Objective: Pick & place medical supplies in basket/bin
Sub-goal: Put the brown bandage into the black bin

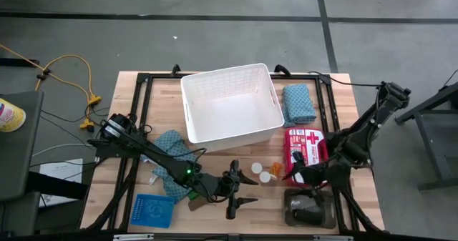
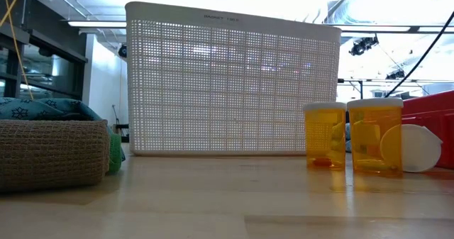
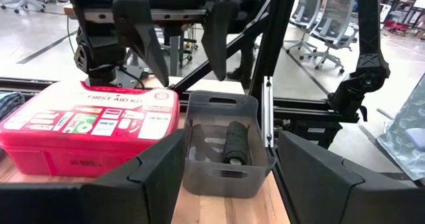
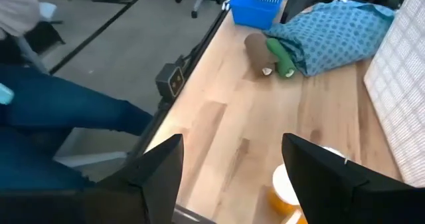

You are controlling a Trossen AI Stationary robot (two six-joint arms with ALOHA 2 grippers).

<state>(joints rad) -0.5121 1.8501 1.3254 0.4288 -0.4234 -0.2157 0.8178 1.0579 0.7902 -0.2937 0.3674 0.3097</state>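
Meanwhile both open grippers (image 1: pixel 242 191) (image 1: pixel 295 175) hover beside pill bottles (image 1: pixel 274 169)

White lattice basket (image 1: pixel 232 101) upright mid-table, teal cloth (image 1: pixel 298 103) beside it, apparently empty

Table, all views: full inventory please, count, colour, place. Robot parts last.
White basket: 1, white lattice, table's far middle, looks empty.
Teal cloths: 2, one right of the basket, one left of it near the left arm.
First aid kit: 1, red, right of centre, under the right arm.
Grey tray: 1, see-through grey, near right edge, holding a dark roll.
Blue mesh tray: 1, blue, near left corner.
Orange pill bottles: 3, two upright and one on its side, by the kit.
White caps: 3, near centre.
Green and brown oblong pieces: 1 each, beside the left cloth.
Left gripper: open, near middle.
Right gripper: open, beside the kit.
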